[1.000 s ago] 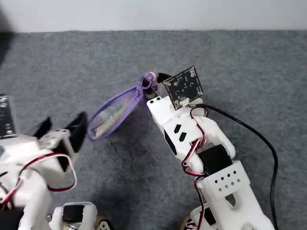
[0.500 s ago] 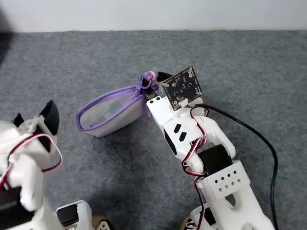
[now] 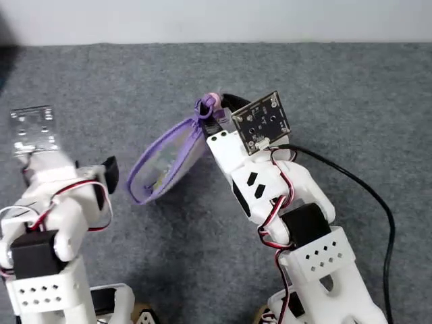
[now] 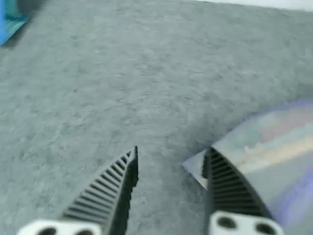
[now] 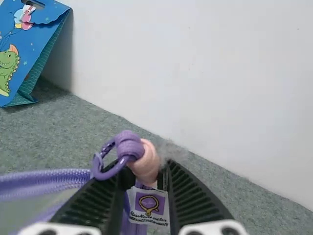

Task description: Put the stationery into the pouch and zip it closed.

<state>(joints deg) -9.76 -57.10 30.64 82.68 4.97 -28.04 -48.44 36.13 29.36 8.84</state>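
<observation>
High view, change: the left gripper has been brought back beside the pouch after being drawn well away from it half a second ago. The pouch, which had sagged wide and flat, is tipped up on edge again.
High view, meaning: the zip mouth looks open, so closing is judged not yet begun. The free end probably has to be steadied first.
High view, counts: one pouch and two arms are seen on the grey table. Coloured stationery shows faintly inside the pouch, but the pieces cannot be counted.
High view, holding: the right gripper is seen at the pouch's far end, the one away from the left gripper.
Left wrist view, fingers: the two ribbed fingers are spread apart with nothing between them. One tip lies just beside the pouch's near corner, and contact cannot be told.
Right wrist view, fingers: the right gripper's fingers are pressed together on the pouch's end tab, just under one purple cord loop and one pink bead.
Right wrist view, surroundings: one blue gift bag stands well beyond the pouch.
</observation>
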